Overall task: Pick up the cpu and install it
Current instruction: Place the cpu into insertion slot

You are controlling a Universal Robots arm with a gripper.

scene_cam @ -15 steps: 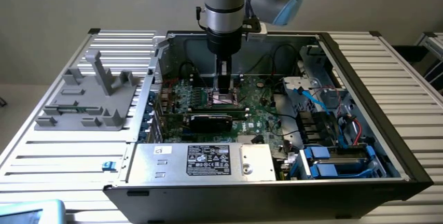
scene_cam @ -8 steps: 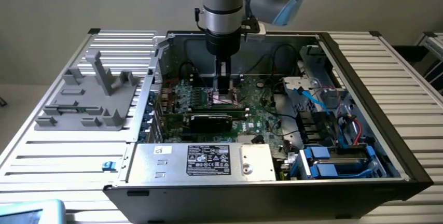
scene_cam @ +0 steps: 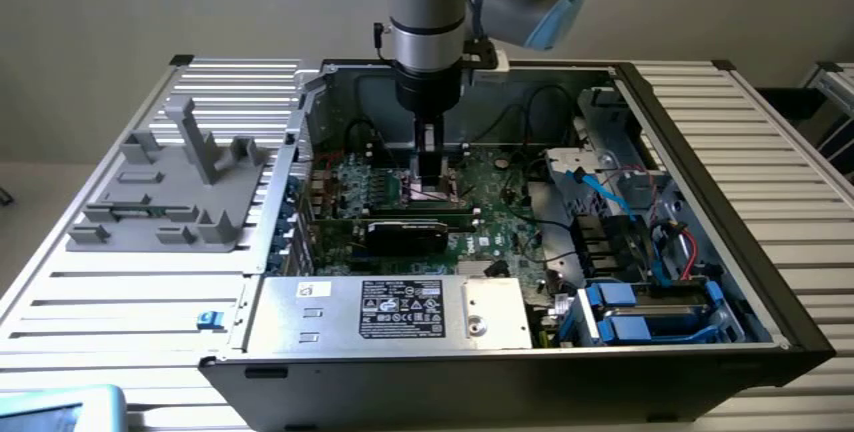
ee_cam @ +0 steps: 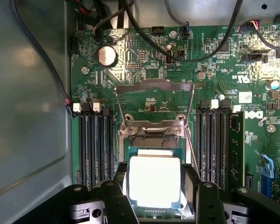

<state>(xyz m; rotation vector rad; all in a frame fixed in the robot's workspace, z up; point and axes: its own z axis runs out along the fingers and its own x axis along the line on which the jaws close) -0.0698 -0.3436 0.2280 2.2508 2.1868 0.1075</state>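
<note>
The cpu [ee_cam: 154, 181], a square chip with a bright silver top and a thin green rim, sits between the two black fingers [ee_cam: 121, 176] of my gripper [ee_cam: 155, 177]. The fingers press against its opposite edges. It lies directly over the motherboard socket [ee_cam: 151, 141], whose pin field shows just beyond the chip's edge. The socket's metal load frame [ee_cam: 155, 93] stands flipped open behind it. In the exterior view my gripper [scene_cam: 430, 190] reaches straight down into the open computer case [scene_cam: 747, 252], low over the green board.
Black memory slots [ee_cam: 98, 144] flank the socket, with one memory stick [ee_cam: 236, 144] fitted. Black cables [ee_cam: 196, 51] loop near a coin battery [ee_cam: 107, 56]. A labelled silver box [scene_cam: 394, 312], a black card [scene_cam: 420, 232] and blue drive bays [scene_cam: 641, 317] crowd the case. A grey fixture [scene_cam: 180, 187] stands outside.
</note>
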